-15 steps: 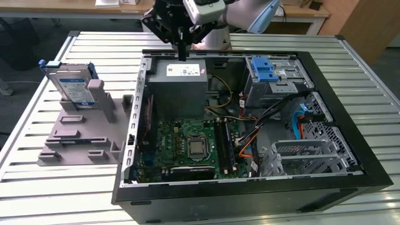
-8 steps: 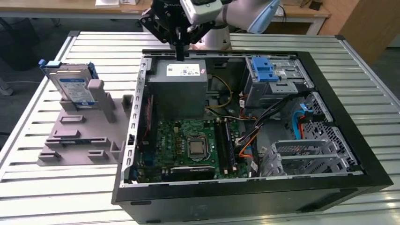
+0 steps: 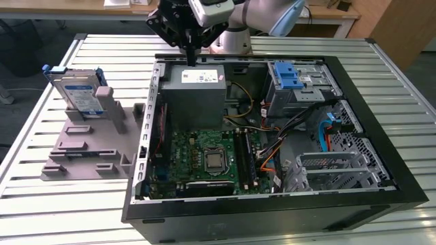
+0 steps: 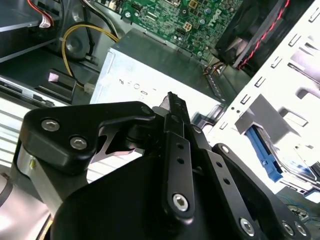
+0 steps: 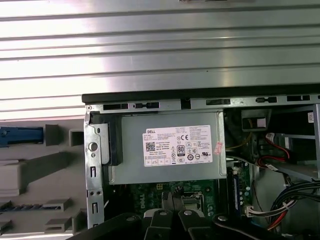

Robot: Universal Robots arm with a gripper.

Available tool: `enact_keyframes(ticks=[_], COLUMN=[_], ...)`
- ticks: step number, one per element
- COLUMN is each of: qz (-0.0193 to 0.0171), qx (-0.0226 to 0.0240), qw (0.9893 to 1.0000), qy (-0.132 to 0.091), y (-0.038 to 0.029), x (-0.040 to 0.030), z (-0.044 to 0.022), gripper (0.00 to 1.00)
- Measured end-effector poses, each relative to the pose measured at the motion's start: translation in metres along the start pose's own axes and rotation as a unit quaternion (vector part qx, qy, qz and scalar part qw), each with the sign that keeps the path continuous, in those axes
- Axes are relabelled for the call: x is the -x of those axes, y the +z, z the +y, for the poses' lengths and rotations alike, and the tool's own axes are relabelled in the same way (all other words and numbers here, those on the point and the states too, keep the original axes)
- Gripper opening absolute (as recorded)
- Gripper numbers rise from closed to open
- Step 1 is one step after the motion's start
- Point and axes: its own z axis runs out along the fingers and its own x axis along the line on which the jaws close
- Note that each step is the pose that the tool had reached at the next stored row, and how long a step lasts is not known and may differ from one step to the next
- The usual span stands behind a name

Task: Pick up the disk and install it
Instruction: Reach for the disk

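Observation:
The disk (image 3: 80,96), silver-grey with a blue-and-white label and a blue carrier, stands upright in a grey holder (image 3: 89,148) on the slatted table, at the exterior view's left beside the open computer case (image 3: 385,132). My gripper (image 3: 189,57) hangs above the far edge of the case, over the grey power-supply box (image 3: 197,97), well apart from the disk. Its dark fingers are shut with nothing between them in both wrist views (image 4: 172,100) (image 5: 171,197). A blue edge of the disk's carrier (image 5: 20,135) shows in the first wrist view.
Inside the case lie the green motherboard (image 3: 204,158), cable bundles (image 3: 299,122) and a drive bay with a bare blue latch (image 3: 289,76). A metal cage (image 3: 334,168) sits at the exterior view's right. The slatted metal table (image 3: 68,214) surrounds the case.

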Motion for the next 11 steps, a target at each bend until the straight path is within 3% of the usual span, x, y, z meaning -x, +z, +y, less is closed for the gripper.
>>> enact_keyframes(ticks=[11], qz=[0.0], qx=[0.0], qw=[1.0], qy=[0.0], y=[0.0], x=[-0.0133], z=[-0.0002], gripper=[0.11])
